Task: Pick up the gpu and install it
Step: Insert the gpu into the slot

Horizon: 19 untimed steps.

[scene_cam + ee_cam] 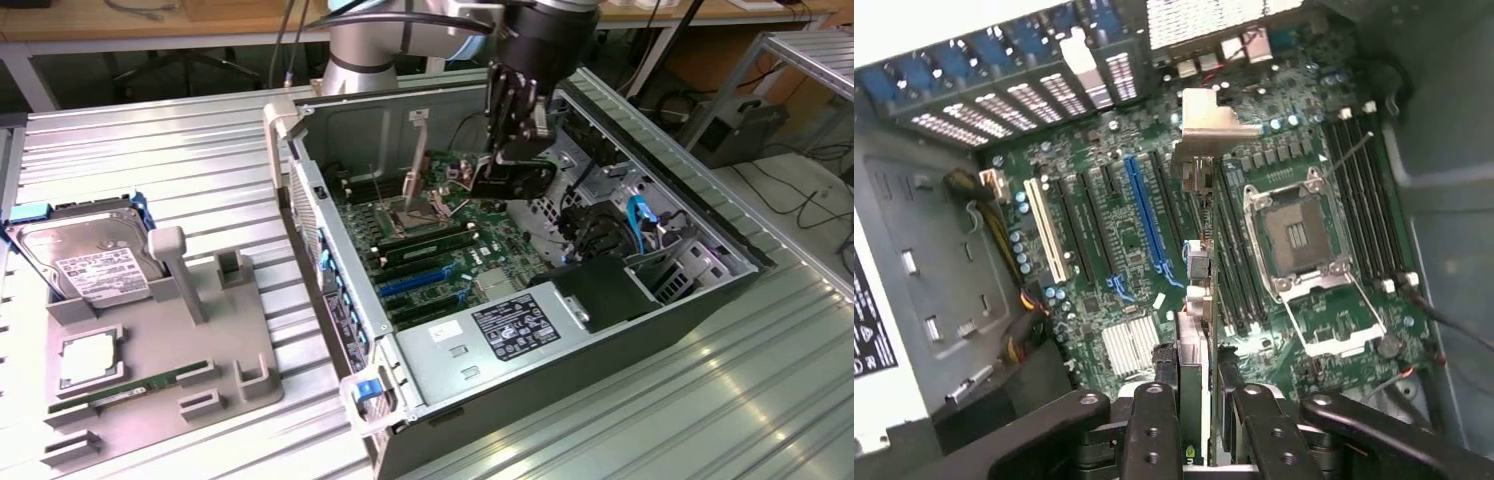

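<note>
A ribbed metal bench [174, 150] carries a grey holder [234, 345] on the exterior view's left. A silver hard drive [83, 262] with a white label rests at the holder's far end. Nearer lie a square processor chip [88, 360] and a slim green memory stick [134, 390].

The arm [367, 40] stands at the far side and bends toward the exterior view's right, with its wrist [547, 30] pointing straight down. The gripper [518, 150] hangs upright below it. Its two fingers [1152, 430] are partly closed, pinching the gpu [1195, 330] edge-on between them.
</note>
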Available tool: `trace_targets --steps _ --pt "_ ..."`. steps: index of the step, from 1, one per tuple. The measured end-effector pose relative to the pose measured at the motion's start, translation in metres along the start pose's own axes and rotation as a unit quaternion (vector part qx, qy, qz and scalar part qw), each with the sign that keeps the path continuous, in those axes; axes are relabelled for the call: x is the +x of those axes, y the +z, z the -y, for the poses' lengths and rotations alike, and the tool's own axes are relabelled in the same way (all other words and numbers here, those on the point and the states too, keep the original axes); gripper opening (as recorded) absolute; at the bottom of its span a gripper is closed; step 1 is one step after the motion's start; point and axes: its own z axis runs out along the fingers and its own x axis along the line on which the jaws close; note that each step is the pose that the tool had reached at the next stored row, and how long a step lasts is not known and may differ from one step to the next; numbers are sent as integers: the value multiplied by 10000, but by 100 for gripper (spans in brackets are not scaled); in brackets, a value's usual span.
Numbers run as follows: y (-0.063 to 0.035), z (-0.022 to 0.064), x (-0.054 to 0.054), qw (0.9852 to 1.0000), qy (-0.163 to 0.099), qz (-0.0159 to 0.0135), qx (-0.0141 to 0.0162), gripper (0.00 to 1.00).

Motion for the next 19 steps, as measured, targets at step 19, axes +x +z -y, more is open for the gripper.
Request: trace_targets --steps 19 --pt "330 -317 103 9943 -1064 -16 1 26"
